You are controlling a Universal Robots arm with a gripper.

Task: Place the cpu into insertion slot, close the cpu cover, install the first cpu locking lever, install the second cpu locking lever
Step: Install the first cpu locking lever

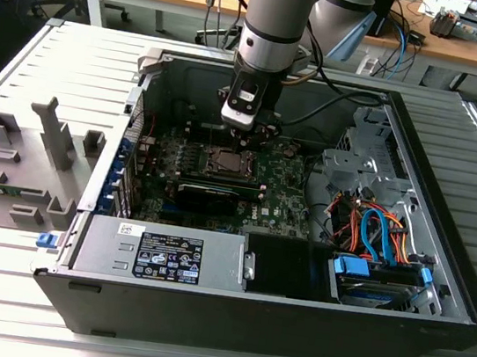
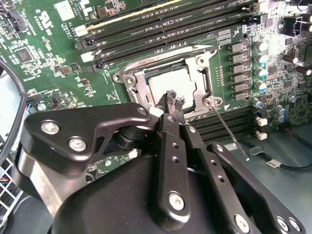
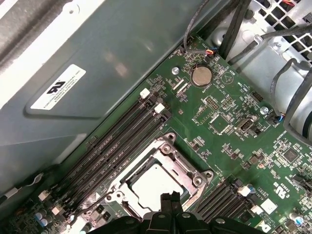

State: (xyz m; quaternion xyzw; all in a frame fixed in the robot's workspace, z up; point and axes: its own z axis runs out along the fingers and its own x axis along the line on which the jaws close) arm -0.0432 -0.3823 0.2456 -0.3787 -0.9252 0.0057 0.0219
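The cpu lies flat in the insertion slot on the green board, its silver-grey top showing in both wrist views. The cpu cover is down around it as a silvery frame. One thin locking lever sticks out from a socket corner, away from the frame and over the memory slots. My gripper hangs just above the socket's edge, its narrow fingertips pressed together with nothing between them. In the exterior view my gripper stands right behind the socket.
Black memory slots run along both sides of the socket. A black expansion card lies in front of it. Drive cage and coloured cables fill the case toward the exterior view's right; the power supply sits at the front. The case wall rises close behind the slots.
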